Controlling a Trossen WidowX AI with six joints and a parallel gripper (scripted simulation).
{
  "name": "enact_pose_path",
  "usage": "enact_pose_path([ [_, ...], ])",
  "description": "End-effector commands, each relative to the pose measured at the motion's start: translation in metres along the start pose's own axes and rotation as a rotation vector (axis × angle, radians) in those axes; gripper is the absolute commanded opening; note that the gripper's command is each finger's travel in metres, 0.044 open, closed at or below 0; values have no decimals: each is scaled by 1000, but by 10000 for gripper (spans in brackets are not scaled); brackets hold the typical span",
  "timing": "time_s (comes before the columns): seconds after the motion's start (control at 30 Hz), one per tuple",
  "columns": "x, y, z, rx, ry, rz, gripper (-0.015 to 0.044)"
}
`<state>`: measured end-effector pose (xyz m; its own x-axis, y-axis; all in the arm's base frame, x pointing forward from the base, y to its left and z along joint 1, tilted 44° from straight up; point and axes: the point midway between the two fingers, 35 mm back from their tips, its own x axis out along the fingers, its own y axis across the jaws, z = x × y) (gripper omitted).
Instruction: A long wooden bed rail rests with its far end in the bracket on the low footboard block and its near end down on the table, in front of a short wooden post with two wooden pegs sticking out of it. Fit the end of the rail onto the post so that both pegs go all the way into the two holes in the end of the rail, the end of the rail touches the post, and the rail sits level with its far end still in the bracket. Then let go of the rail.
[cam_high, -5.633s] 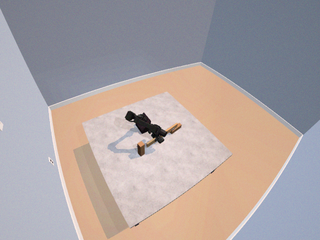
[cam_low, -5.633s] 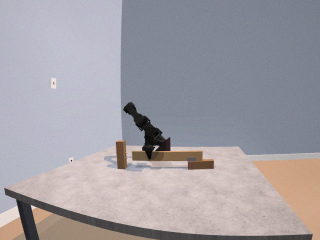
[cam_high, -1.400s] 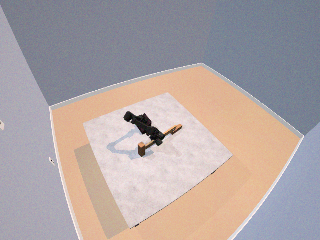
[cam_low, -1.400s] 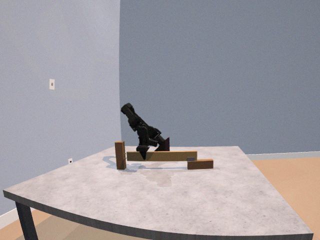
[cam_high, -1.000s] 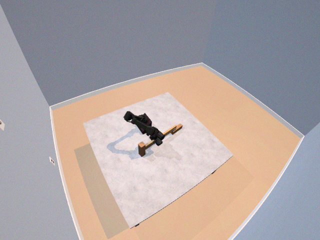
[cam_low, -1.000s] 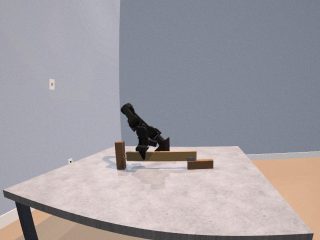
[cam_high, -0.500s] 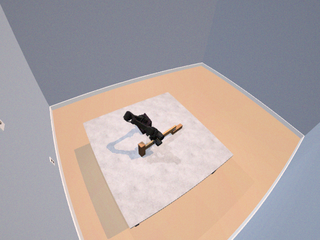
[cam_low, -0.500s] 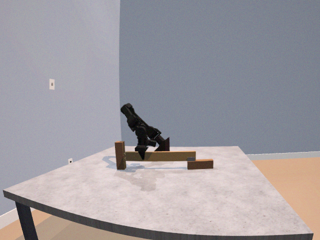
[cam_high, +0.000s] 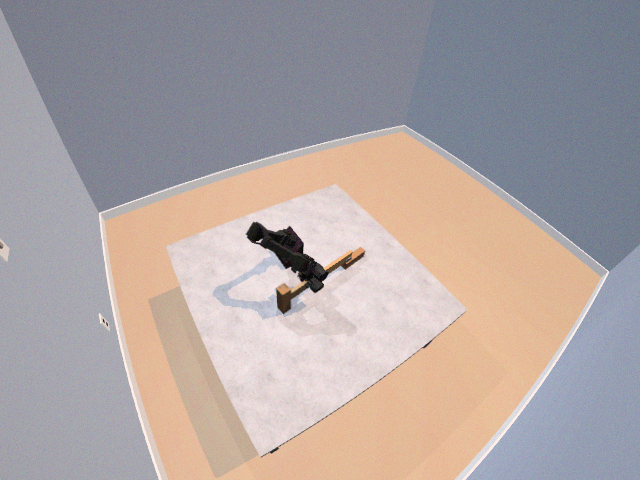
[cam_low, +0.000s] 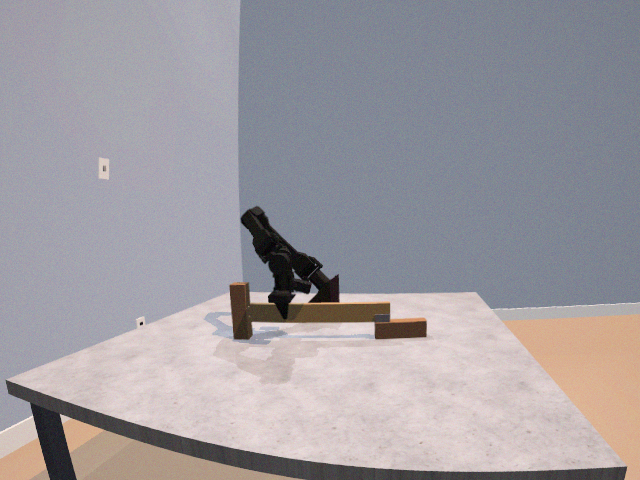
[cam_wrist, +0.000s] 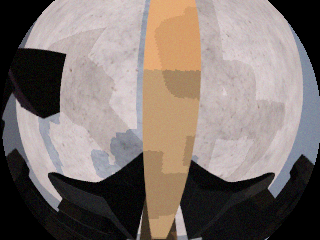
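The long rail (cam_high: 338, 261) (cam_low: 341, 312) (cam_wrist: 171, 110) looks level in the exterior view, held above the table. Its left end is at the face of the upright post (cam_high: 283, 300) (cam_low: 240, 311), with no clear gap visible. The pegs cannot be made out, so their depth in the holes cannot be told. The rail's far end sits in the grey bracket (cam_low: 381, 317) on the low footboard block (cam_low: 400, 329) (cam_high: 357, 255). My gripper (cam_low: 283, 310) (cam_wrist: 162, 154) is shut on the rail, nearer the post than the bracket, one finger on each side.
The rail, post and block stand on the grey table (cam_high: 310, 382) (cam_low: 413, 392). The black arm (cam_high: 281, 248) (cam_low: 273, 242) reaches over from behind the rail. The arm's base (cam_low: 328, 290) stands behind the rail. The table's front edge (cam_low: 206, 445) is nearest the exterior camera.
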<state>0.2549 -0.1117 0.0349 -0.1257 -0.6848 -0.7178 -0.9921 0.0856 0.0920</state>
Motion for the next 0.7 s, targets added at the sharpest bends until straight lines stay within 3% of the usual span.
enact_pose_path([
  [0.0, -3, -2, -2, -1, 0, -9, 0],
  [0.67, -3, -2, -8, -1, 0, -9, 0],
])
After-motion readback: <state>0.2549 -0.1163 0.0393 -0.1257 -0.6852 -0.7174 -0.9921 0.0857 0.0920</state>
